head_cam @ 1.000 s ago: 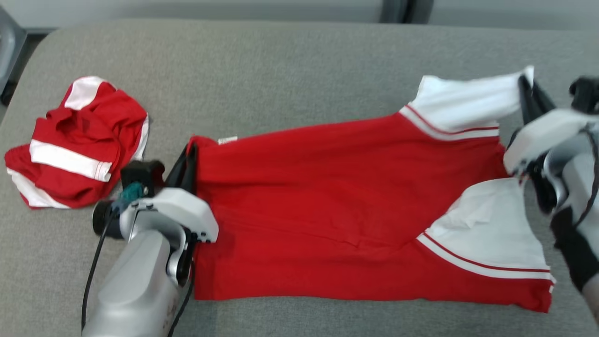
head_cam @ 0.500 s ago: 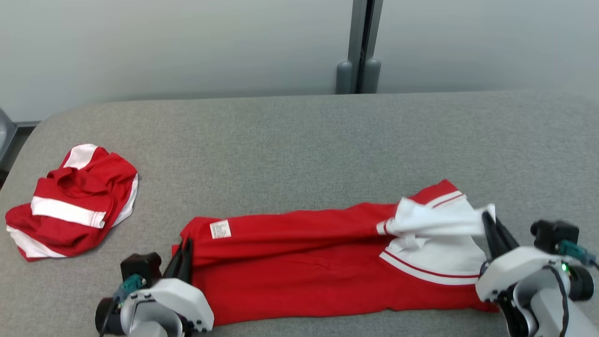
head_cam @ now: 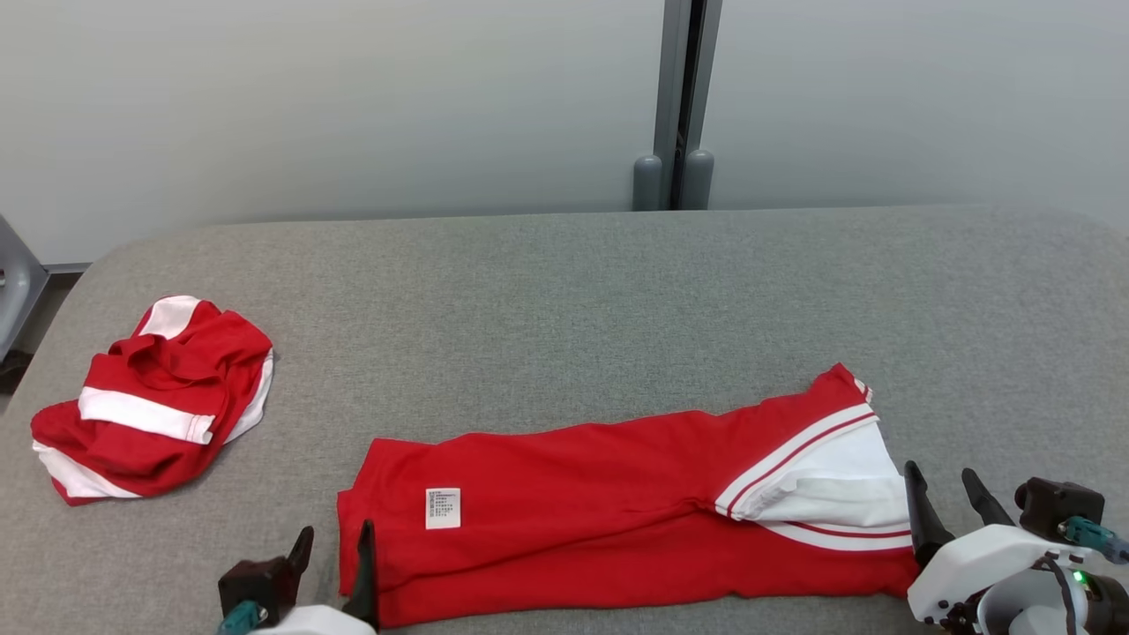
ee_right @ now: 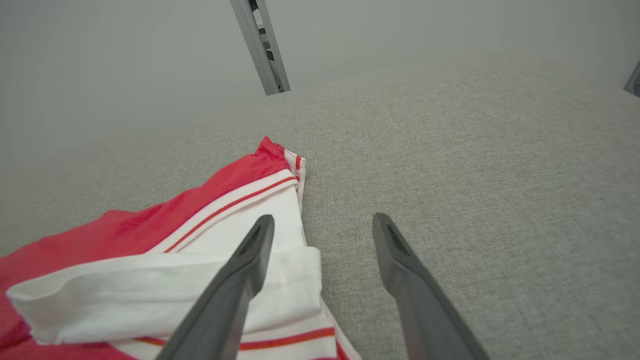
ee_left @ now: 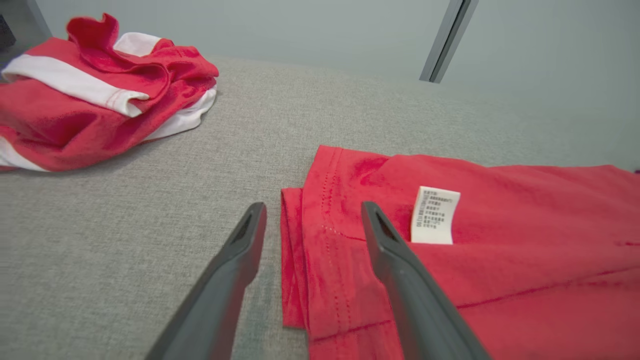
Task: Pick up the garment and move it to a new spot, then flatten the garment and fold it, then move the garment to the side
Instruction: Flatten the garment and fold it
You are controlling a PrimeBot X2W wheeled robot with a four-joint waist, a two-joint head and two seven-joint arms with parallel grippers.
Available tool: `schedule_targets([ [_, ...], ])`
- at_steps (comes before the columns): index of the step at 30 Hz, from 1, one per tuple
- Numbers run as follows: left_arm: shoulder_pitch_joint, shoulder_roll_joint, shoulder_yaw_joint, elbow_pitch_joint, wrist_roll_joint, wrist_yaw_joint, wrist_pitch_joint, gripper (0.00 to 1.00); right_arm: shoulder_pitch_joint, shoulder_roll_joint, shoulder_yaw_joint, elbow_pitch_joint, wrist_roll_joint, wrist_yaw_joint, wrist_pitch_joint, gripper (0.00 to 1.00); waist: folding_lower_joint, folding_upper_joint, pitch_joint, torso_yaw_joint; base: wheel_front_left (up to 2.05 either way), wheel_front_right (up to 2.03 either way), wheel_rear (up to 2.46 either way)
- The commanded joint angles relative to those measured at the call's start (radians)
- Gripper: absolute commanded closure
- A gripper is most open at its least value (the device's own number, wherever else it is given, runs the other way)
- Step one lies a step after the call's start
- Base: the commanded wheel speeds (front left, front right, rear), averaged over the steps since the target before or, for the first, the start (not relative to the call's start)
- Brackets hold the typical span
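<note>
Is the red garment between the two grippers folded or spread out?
Folded. The red garment lies doubled over, its layered edges stacked at the left end.

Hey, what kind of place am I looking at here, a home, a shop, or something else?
Probably a robot test room, not a home: a grey fabric-covered table, plain pale partition panels joined at a metal post, a folded red garment and a crumpled red-and-white garment.
</note>
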Motion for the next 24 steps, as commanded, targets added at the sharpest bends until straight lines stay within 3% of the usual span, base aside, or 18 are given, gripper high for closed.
schedule_targets([
  [1, 0.024, 0.003, 0.009, -0.012, 0.008, 0.009, 0.000, 0.00, 0.013, 0.001, -0.006, -0.003, -0.008, 0.000, -0.004, 0.00, 0.0000, 0.0000, -0.001, 0.002, 0.00, 0.00, 0.00],
  [8, 0.093, 0.002, 0.020, -0.129, 0.054, 0.010, 0.000, 0.00, -0.008, 0.018, 0.000, 0.046, -0.022, 0.000, -0.004, 0.00, 0.0000, 0.0000, 0.016, 0.036, 0.00, 0.00, 0.00],
  [18, 0.051, 0.002, -0.005, -0.145, 0.039, 0.007, 0.000, 0.00, -0.086, 0.031, 0.047, 0.199, 0.006, 0.000, 0.071, 0.00, 0.0000, 0.0000, 0.070, 0.075, 0.00, 0.00, 0.00],
  [19, 0.047, 0.002, -0.004, -0.145, 0.039, 0.007, 0.000, 0.00, -0.091, 0.036, 0.061, 0.209, 0.012, 0.000, 0.089, 0.09, 0.0000, 0.0000, 0.075, 0.076, 0.00, 0.00, 0.00],
  [20, 0.045, 0.002, -0.004, -0.146, 0.039, 0.007, 0.000, 0.00, -0.093, 0.041, 0.073, 0.216, 0.021, 0.001, 0.103, 0.48, 0.0000, 0.0000, 0.079, 0.077, 0.00, 0.00, 0.00],
  [21, 0.044, 0.002, -0.003, -0.146, 0.039, 0.007, 0.000, 0.00, -0.095, 0.043, 0.080, 0.219, 0.034, 0.001, 0.110, 0.69, 0.0000, 0.0000, 0.083, 0.078, 0.00, 0.00, 0.00],
  [22, 0.043, 0.002, -0.003, -0.145, 0.040, 0.007, 0.000, 0.00, -0.098, 0.041, 0.085, 0.220, 0.043, 0.001, 0.112, 1.00, 0.0000, 0.0000, 0.086, 0.078, 0.00, 0.00, 0.00],
  [24, 0.034, 0.002, -0.002, -0.143, 0.043, 0.007, 0.000, 0.00, -0.104, 0.029, 0.090, 0.226, 0.064, 0.000, 0.105, 1.00, 0.0000, 0.0000, 0.090, 0.078, 0.00, 0.00, 0.00],
])
